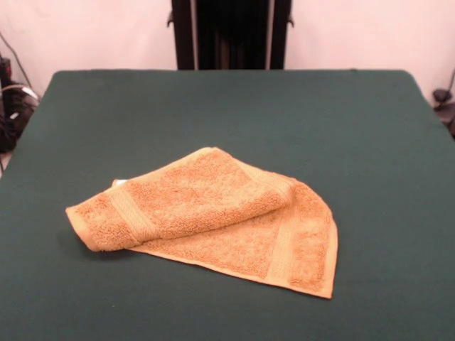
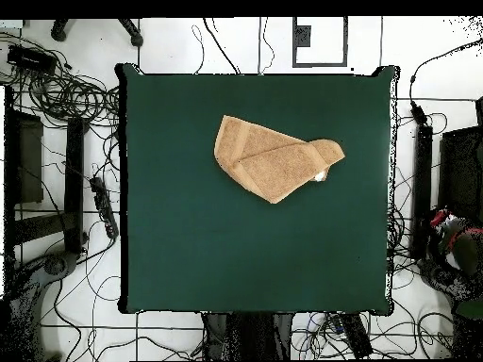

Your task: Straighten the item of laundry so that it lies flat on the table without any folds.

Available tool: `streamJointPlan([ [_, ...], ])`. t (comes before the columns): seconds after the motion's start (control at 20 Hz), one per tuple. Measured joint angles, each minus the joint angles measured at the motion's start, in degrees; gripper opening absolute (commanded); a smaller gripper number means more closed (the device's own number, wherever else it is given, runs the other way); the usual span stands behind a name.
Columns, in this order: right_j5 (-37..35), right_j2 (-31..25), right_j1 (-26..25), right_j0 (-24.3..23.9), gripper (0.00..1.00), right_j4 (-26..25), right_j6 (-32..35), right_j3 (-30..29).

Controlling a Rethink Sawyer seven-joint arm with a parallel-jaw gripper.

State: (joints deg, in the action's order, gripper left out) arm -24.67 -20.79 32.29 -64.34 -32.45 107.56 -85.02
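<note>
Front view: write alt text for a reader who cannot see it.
An orange-tan washcloth lies folded over itself on a dark green table, one corner flap doubled across the lower layer and ending in a rolled edge at the left. A bit of white tag peeks out behind the flap. No gripper is in sight; only a black pedestal stands beyond the table.

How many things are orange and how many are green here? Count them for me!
Orange: 1, the washcloth, folded over itself
Green: 1, the table under it
Total: 2
</note>
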Motion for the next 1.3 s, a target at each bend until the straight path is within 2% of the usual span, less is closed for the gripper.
streamJointPlan([
  [0.85,0.0,-0.64,0.27,1.3,1.0,-0.02,0.0,-0.69],
  [1.3,-0.35,-0.64,1.25,3.56,1.0,-0.02,0.0,-1.1],
])
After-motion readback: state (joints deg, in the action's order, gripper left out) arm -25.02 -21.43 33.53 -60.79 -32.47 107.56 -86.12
